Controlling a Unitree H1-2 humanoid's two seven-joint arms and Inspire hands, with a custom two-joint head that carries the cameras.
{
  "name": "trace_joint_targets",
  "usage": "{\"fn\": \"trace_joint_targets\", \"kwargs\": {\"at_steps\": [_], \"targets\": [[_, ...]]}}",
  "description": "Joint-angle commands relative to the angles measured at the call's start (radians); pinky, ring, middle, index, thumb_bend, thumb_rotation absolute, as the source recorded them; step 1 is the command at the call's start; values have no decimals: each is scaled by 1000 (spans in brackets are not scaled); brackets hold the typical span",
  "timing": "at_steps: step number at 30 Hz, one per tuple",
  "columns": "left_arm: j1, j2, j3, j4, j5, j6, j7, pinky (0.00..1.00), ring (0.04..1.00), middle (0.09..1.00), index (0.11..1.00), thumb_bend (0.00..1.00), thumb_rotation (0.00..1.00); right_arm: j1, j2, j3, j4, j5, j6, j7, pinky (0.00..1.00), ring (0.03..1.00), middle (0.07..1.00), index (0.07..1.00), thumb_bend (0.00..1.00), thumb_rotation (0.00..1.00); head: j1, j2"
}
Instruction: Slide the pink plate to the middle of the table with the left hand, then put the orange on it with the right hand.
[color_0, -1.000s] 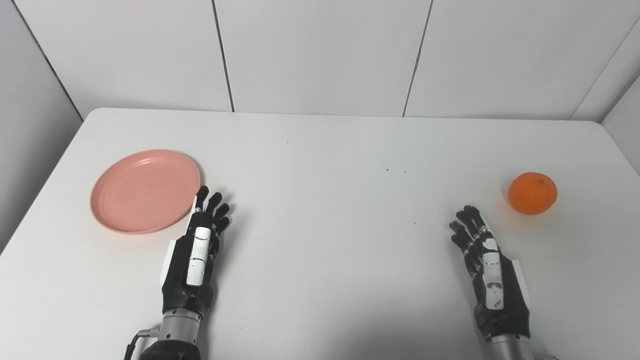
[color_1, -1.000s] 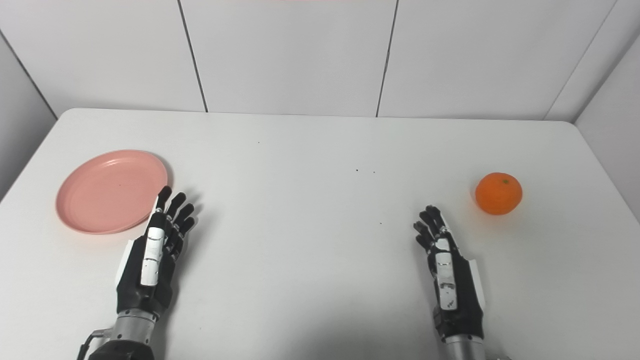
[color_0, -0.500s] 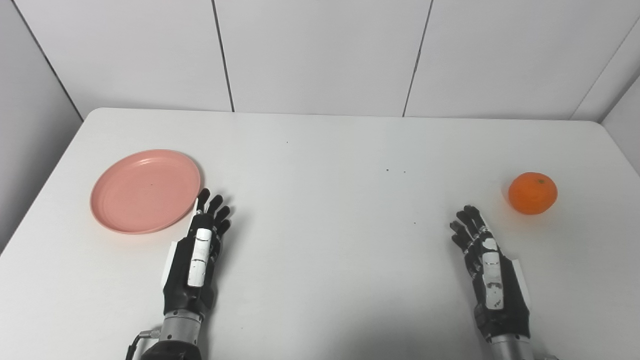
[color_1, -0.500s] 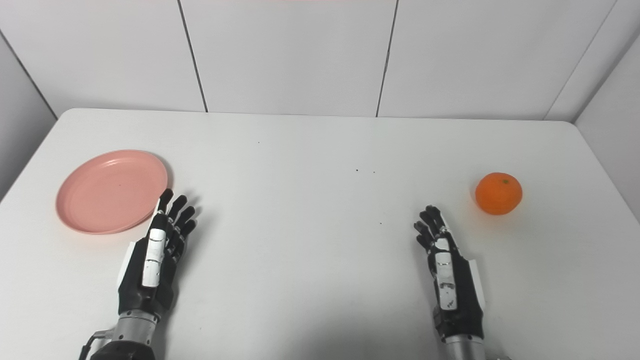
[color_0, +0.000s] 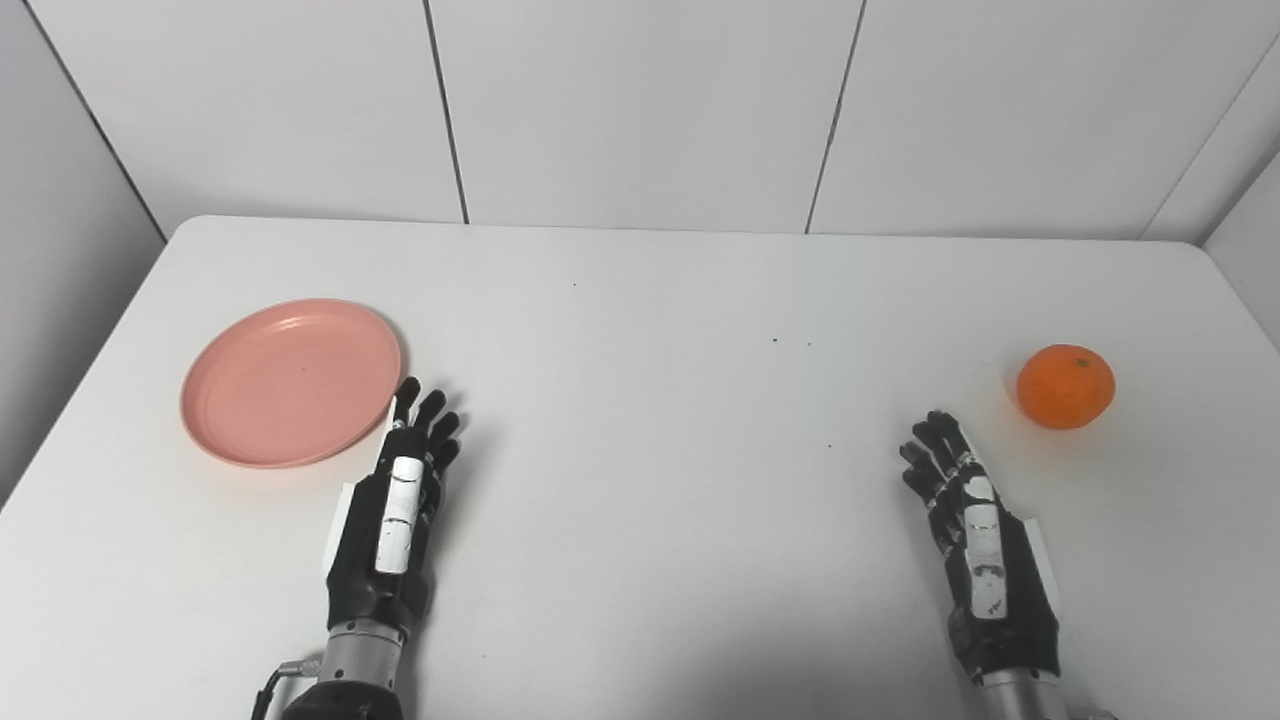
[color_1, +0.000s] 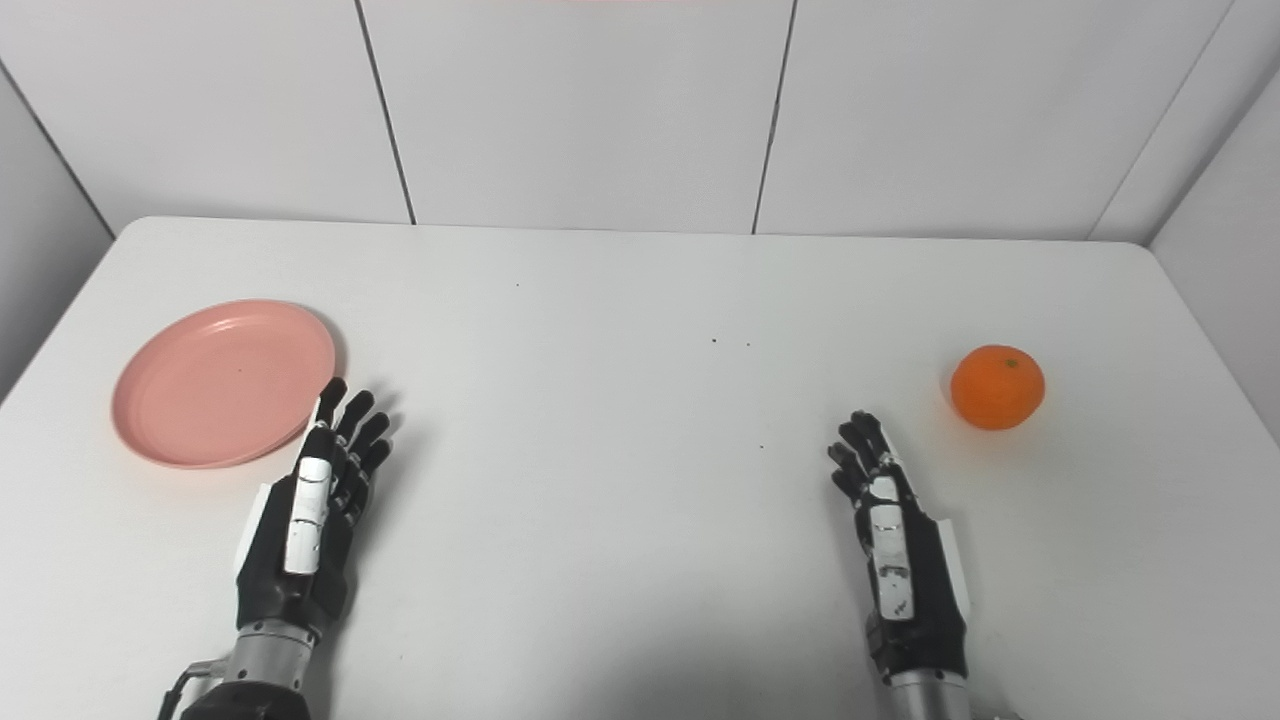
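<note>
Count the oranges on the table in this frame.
1. The orange sits alone on the white table, on its right side, just beyond the open right hand. Nothing in view could hide another.

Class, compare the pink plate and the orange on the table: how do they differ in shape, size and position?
The flat round pink plate is wide and shallow; the round orange fruit is a small ball. The plate lies at the table's left beside the left hand; the orange sits at the right, beyond the right hand. Both rest untouched on the white table.
</note>
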Motion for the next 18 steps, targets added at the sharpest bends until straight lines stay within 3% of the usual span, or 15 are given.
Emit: {"fn": "trace_joint_targets", "kwargs": {"at_steps": [1,18], "targets": [[159,25,8,-23,-7,-3,-11,963,952,975,998,758,876,17,1,12,-12,11,17,-4,923,897,914,912,844,1000,1,0],[160,25,9,-24,-13,-1,-14,968,953,974,995,736,872,17,0,14,-16,14,25,-2,917,887,906,912,840,1000,0,1]]}}
